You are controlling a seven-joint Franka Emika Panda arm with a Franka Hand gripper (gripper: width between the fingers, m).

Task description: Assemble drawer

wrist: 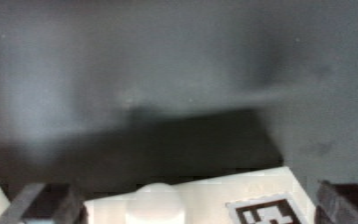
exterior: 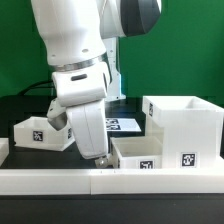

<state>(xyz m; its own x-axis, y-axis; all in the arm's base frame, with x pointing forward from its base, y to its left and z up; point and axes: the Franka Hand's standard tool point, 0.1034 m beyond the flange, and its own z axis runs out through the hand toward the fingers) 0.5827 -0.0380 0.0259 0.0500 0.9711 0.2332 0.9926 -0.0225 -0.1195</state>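
The drawer's tall white casing (exterior: 186,122) stands at the exterior view's right. One shallow white tray (exterior: 140,155) lies against its left side, and the second tray (exterior: 38,131) lies at the left; each carries a tag. My gripper (exterior: 103,157) hangs low just beside the left end of the tray by the casing. In the wrist view the gripper (wrist: 194,212) is open, its dark fingers (wrist: 41,205) wide apart. A white tray part (wrist: 202,205) with a rounded knob (wrist: 158,196) and a tag (wrist: 275,214) lies between them, not touching either finger.
The low white border rail (exterior: 110,182) runs along the front of the black table. The marker board (exterior: 124,124) lies behind the gripper. A green wall is at the back. The arm's white body hides the table's middle.
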